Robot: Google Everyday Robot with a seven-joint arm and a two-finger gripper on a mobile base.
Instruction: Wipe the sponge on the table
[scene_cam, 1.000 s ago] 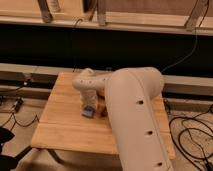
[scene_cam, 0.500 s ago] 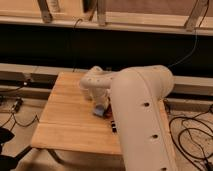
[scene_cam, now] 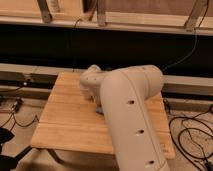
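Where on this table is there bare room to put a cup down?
Bare: the table left of the gripper, out to its left and front edges. Crowded: the middle, where the gripper sits over the sponge, and the right, hidden by the arm.

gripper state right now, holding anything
gripper: closed, down at the middle of the table, mostly hidden behind the arm; a bit of the sponge shows at its tip, likely gripped
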